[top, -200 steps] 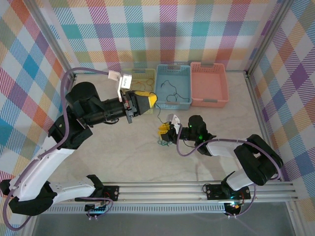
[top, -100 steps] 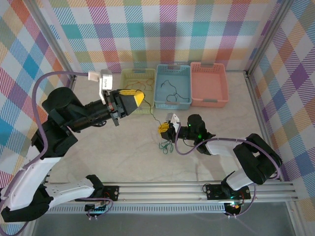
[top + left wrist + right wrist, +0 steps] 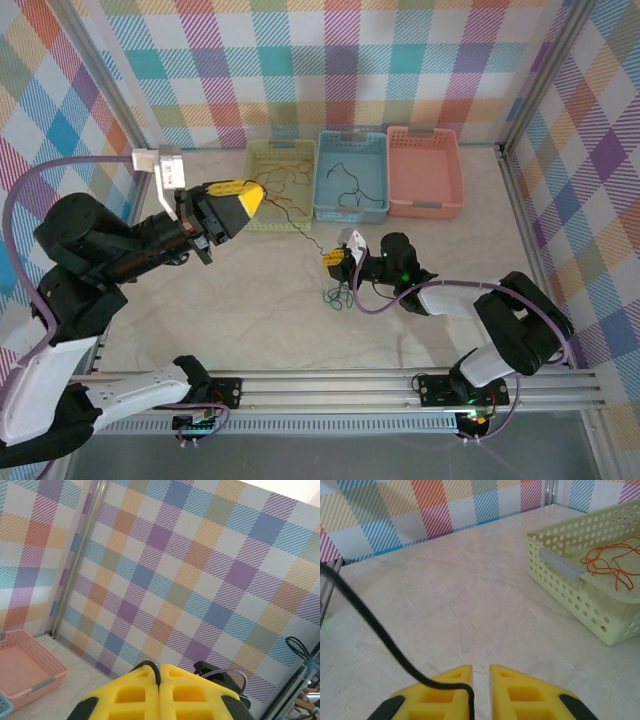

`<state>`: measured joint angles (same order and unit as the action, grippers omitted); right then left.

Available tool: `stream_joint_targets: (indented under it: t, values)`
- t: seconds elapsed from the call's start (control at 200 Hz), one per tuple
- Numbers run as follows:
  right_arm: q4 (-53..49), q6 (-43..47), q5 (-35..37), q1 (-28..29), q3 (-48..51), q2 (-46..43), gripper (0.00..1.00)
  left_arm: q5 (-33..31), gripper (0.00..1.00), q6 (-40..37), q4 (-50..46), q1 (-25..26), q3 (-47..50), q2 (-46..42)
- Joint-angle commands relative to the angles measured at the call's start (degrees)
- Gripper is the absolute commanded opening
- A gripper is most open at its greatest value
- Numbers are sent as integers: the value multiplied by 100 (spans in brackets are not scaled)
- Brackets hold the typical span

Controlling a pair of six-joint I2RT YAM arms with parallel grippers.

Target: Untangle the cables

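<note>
The left gripper (image 3: 258, 193) is hanging over the left side of the yellow basket (image 3: 280, 143), its fingers pressed tight together; whether a strand is caught between them I cannot tell, though a thin wire (image 3: 300, 228) is running from near its tip toward the right gripper (image 3: 332, 260). The right gripper is sitting low over the table (image 3: 230, 300) in front of the blue basket (image 3: 352, 136), fingers drawn almost together with a black cable (image 3: 375, 625) lying loose against one of them. A red-orange cable (image 3: 285, 178) is lying in the yellow basket, a dark cable (image 3: 350, 190) in the blue one, and a green cable (image 3: 335, 297) is curling on the table just beside the right gripper
</note>
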<state>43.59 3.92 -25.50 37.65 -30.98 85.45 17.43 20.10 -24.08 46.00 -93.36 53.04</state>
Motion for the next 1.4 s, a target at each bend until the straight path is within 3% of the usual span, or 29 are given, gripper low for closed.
stream_joint_targets:
  t: [0.0, 0.525, 0.85, 1.04, 1.225, 1.395]
  values:
    - [-42, 84, 101, 41, -109, -29, 17, -98, 0, -47, 40, 75, 4, -116]
    - [165, 99, 452, 31, 57, -175, 10, -697, 0, -275, -128, 69, 959, -979]
    - [351, 100, 772, 31, 212, -291, 3, -1225, 0, -359, -748, 69, 1784, -1771]
    - [375, 48, 685, 30, 199, -274, 0, -2076, 0, -57, -844, 70, 3235, -2762]
    - [446, 51, 774, 23, 267, -320, 0, -3370, 0, 679, -1144, 76, 4769, -3515]
    - [431, 56, 760, 23, 246, -301, 0, -3675, 55, 1156, -1186, 72, 5663, -3681]
